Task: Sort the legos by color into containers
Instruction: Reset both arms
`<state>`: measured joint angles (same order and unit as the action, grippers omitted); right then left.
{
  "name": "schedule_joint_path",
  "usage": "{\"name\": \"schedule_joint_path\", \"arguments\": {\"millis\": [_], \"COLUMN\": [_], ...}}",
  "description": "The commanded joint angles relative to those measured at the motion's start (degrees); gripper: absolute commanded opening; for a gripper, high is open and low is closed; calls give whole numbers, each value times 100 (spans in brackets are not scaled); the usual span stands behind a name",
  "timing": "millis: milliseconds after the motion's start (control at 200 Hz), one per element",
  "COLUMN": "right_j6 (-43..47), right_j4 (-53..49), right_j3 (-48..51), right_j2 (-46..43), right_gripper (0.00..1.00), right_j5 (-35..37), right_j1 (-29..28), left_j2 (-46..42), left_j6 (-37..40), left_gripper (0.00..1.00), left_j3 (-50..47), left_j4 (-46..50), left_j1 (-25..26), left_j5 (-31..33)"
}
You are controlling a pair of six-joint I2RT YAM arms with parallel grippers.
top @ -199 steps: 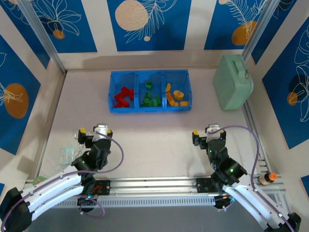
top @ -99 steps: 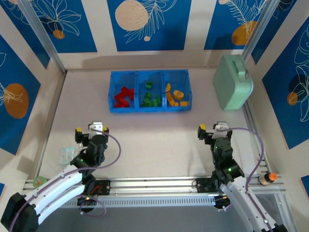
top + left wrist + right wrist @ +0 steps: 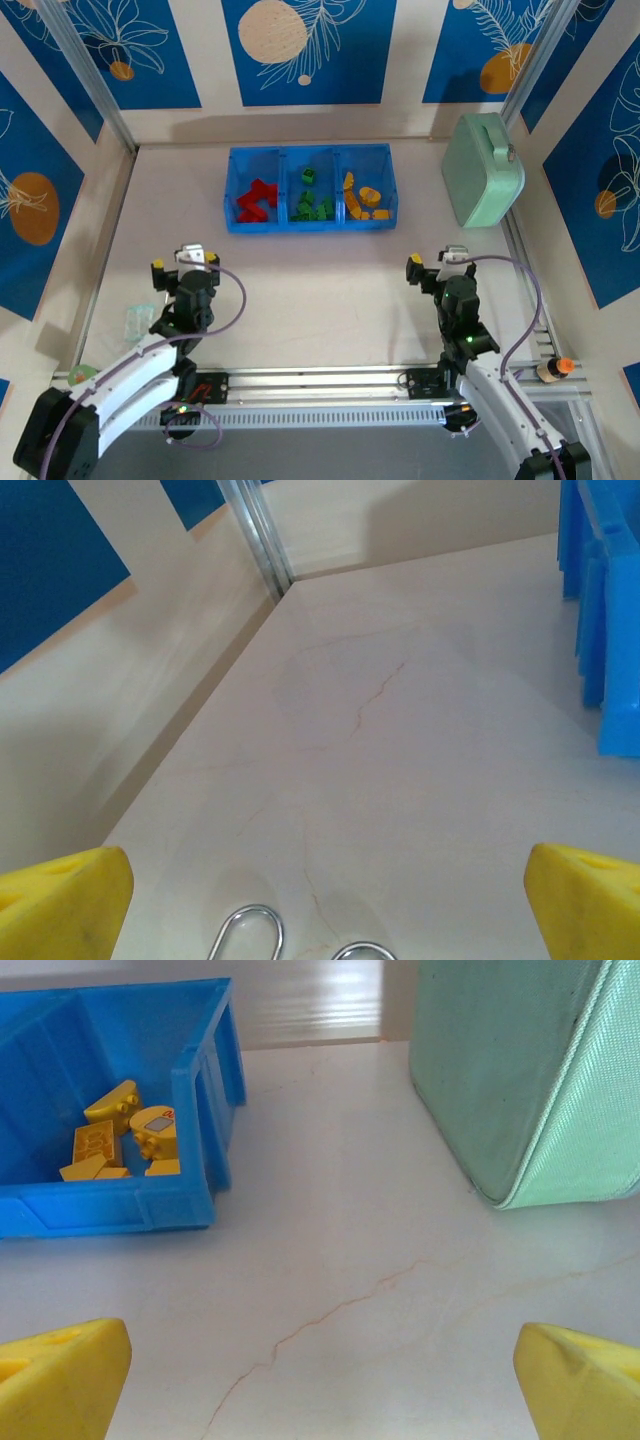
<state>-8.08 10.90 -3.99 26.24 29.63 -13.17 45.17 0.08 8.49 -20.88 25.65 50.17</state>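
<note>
Left gripper jaws spread wide, empty; right gripper same.

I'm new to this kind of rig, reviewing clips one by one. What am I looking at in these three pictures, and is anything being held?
Two robot arms are bolted at the near edge of the table. The overhead picture looks down from behind them; the other two come from a camera on each wrist, its yellow fingertips in the bottom corners. The left claw and right claw both stand open, holding nothing. On the table sits a blue tray with three compartments: red bricks left, green bricks middle, yellow-orange bricks right. A mint-green case lies to its right.
</note>
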Motion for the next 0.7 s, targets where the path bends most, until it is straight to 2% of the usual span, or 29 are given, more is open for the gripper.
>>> {"name": "schedule_joint_path", "arguments": {"millis": [0,365,695], "right_j6": [8,-76,51], "right_j4": [664,938,1810], "right_j3": [73,82,-91], "right_j2": [70,323,1498], "right_gripper": [99,99,99], "right_j5": [-165,-313,-482], "right_j1": [114,368,420], "left_j2": [232,952,1418], "left_j6": [19,54,-24], "left_gripper": [100,100,100], "left_j3": [-32,22,80], "left_j4": [-624,-1436,-1936], "left_j1": [-145,-523,-933], "left_j5": [-218,-580,-893]}}
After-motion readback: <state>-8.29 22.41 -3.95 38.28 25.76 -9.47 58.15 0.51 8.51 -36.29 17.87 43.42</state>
